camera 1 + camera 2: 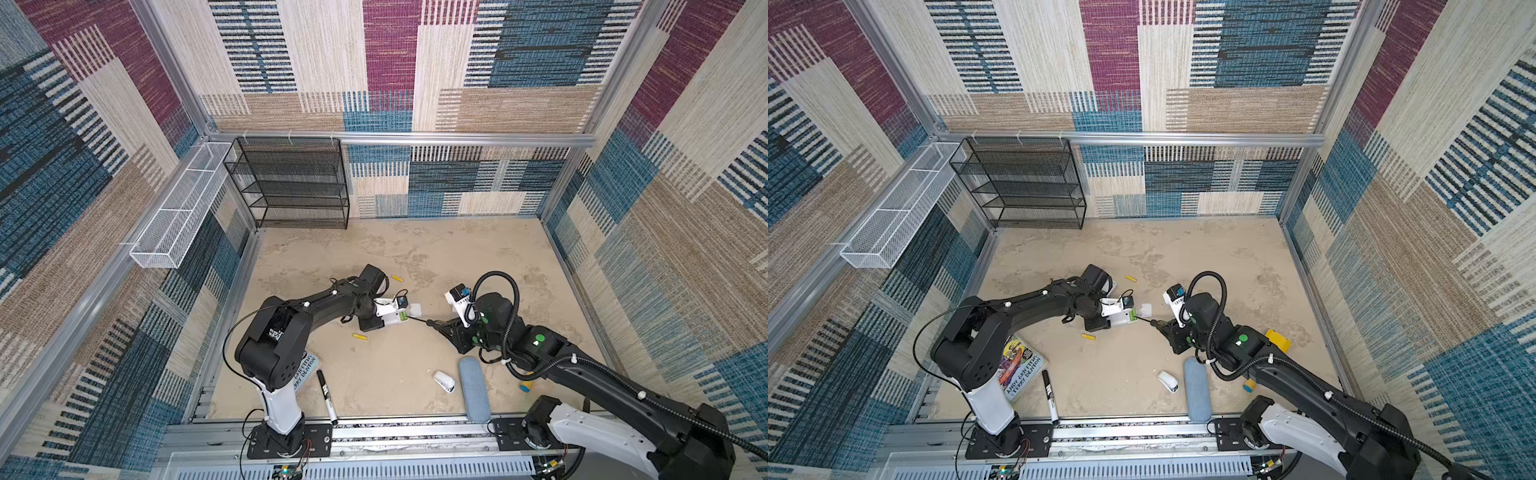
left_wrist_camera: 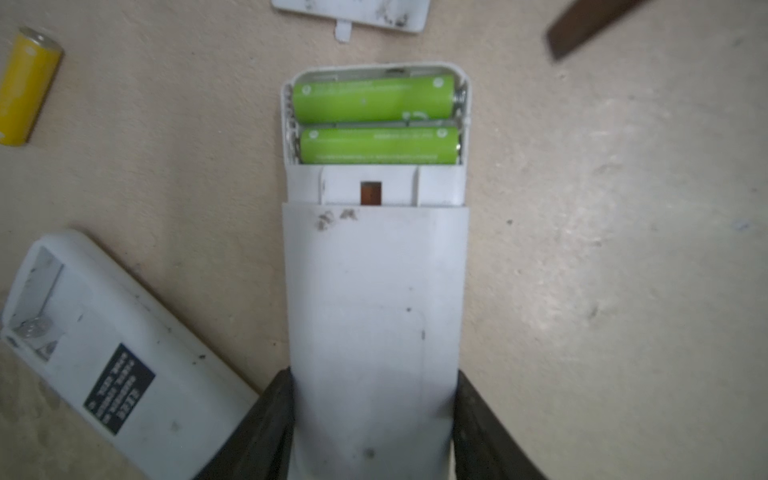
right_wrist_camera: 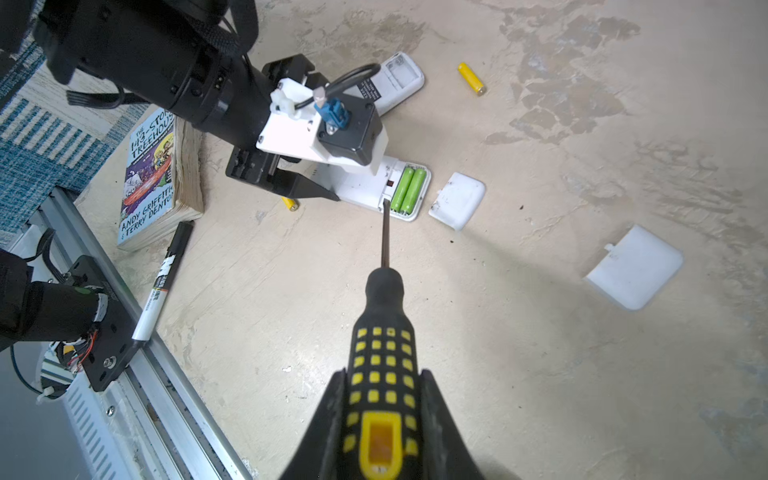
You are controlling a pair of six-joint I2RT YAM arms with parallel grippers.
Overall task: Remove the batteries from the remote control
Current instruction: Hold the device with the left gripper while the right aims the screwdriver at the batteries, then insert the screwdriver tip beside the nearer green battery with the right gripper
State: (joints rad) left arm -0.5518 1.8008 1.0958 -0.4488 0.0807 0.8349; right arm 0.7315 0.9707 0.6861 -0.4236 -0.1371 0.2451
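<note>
We see left gripper [image 2: 374, 419] clamping remote [image 2: 374, 291] mid-table, green batteries [image 2: 376, 145] seated just beyond fingertips. Right gripper [image 3: 382, 399] grips screwdriver [image 3: 380, 332], tip at bay edge beside them (yellow batteries [image 1: 360, 336] lie loose).

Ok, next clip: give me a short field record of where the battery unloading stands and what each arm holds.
left pincer: shut on the held remote, bay open
right pincer: shut on the screwdriver, tip near the bay, not in it
green batteries: two, seated in the held remote
yellow batteries: two, loose on the table
second remote: on the table, bay empty
covers: two, off, on the table
</note>
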